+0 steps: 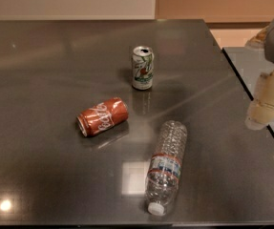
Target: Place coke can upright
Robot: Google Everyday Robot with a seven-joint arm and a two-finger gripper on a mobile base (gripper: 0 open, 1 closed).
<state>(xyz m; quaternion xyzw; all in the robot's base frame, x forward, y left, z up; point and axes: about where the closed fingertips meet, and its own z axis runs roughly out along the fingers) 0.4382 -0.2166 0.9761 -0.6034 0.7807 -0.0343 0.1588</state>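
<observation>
Bottle (166,168) in the foreground: clear plastic, it lies on its side on the dark desk (41,70), its white cap (154,208) toward the camera and its base pointing away and slightly right. At the right edge of the view, the gripper (263,106) hangs over the desk's right border. It is pale beige below a grey housing that the frame cuts off. Only part of it shows, and it is spread wide open. It is well apart from all three containers.

Nearest to it is the bottle, down and to its left. Farther left and toward the back, a green can (142,68), white with a green pattern, stands upright with its silver top showing. The coke can (102,117) is farthest from the gripper. It lies on its side near the desk's middle, between the green can and the bottle but touching neither, one silver end facing lower left and the white lettering facing up.

A second surface (251,63) to the right of the desk is partly hidden behind the gripper.
</observation>
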